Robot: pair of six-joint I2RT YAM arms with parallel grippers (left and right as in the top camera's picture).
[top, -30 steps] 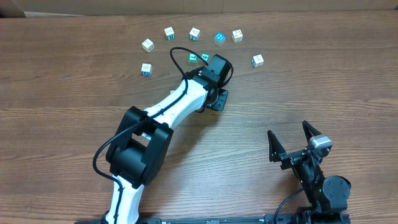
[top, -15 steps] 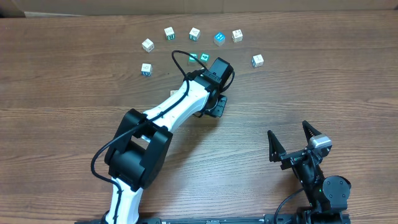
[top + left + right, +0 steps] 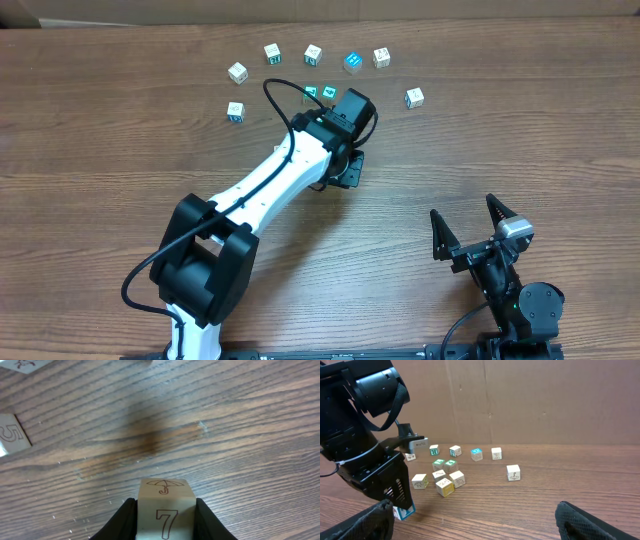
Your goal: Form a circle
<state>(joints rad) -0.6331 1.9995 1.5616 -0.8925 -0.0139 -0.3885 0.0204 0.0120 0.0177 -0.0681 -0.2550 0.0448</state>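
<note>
**Left gripper clamped on a numbered cube beside the loose arc**

The left gripper is closed on a pale wooden cube. One black finger presses each side of it. The face toward the wrist camera carries a 7 and the face above it an umbrella. This cube hangs clear of the wooden table.

From overhead, the left arm stretches from the near edge toward the far middle of the table, and its wrist covers the held cube. The other cubes lie spread in an open arc along the far side, some of them close together, and not closed into a ring. Two teal ones sit side by side inside the arc, just beyond the wrist. One pale cube lies off to the right and another off to the left.

The right gripper is at the near right edge, well apart from the cubes, with its fingers spread and nothing between them.
</note>
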